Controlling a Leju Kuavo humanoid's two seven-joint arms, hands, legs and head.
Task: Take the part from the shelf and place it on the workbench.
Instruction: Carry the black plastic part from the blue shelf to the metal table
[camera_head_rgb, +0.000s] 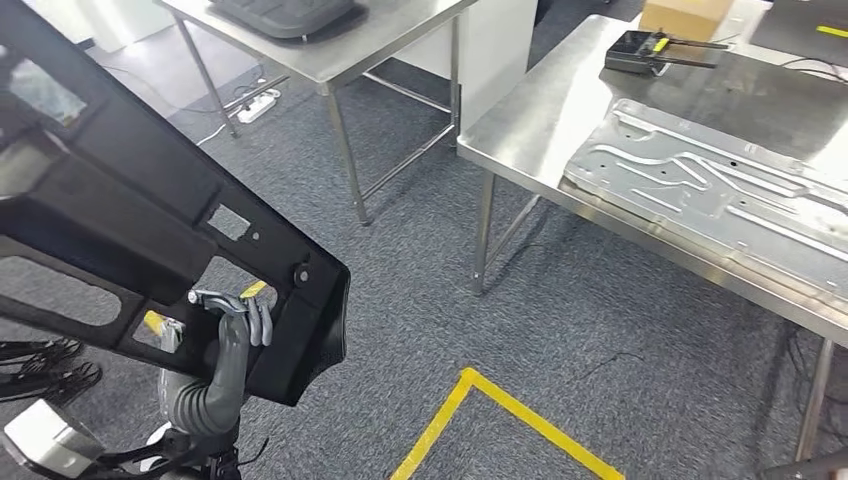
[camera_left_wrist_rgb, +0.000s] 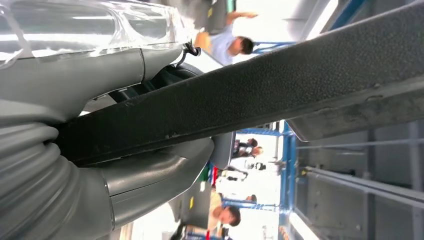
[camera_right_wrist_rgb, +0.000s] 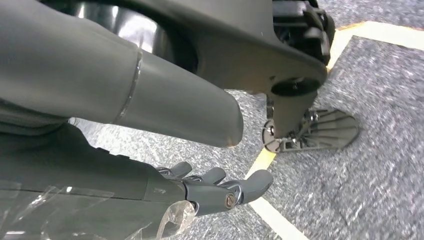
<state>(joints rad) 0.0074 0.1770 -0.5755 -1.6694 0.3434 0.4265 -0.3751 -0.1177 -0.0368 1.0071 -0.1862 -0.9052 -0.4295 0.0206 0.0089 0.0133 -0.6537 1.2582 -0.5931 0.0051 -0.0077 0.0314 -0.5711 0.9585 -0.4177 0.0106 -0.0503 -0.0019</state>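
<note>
The left hand grips the black part, whose long axis seemingly slants away from the counter, which lies well apart on the right-arm side.

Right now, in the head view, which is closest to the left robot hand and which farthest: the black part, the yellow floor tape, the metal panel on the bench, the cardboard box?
1. Black part, held by the left robot hand.
2. Yellow floor tape, on the carpet to its right.
3. Metal panel, lying on the right workbench.
4. Cardboard box, at the bench's far end.
</note>
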